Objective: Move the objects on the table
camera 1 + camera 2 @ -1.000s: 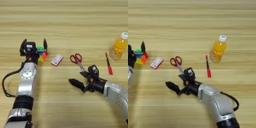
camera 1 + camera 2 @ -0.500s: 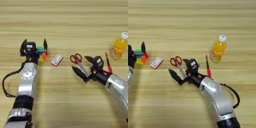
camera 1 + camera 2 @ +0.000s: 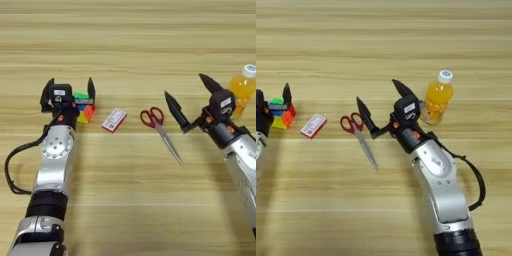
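Light-brown wooden table (image 3: 130, 45), horizontal grain lines.

This looks like a robot test bench in a lab. A bare light-brown wooden tabletop (image 3: 130, 45) fills both views (no walls or furniture show). Two metal robot arms with exposed black cabling reach over it. The things are unrelated and spaced apart like test props: a puzzle cube (image 3: 83, 107), a small box (image 3: 114, 120), red-handled scissors (image 3: 358, 132) and an orange drink bottle (image 3: 437, 97).
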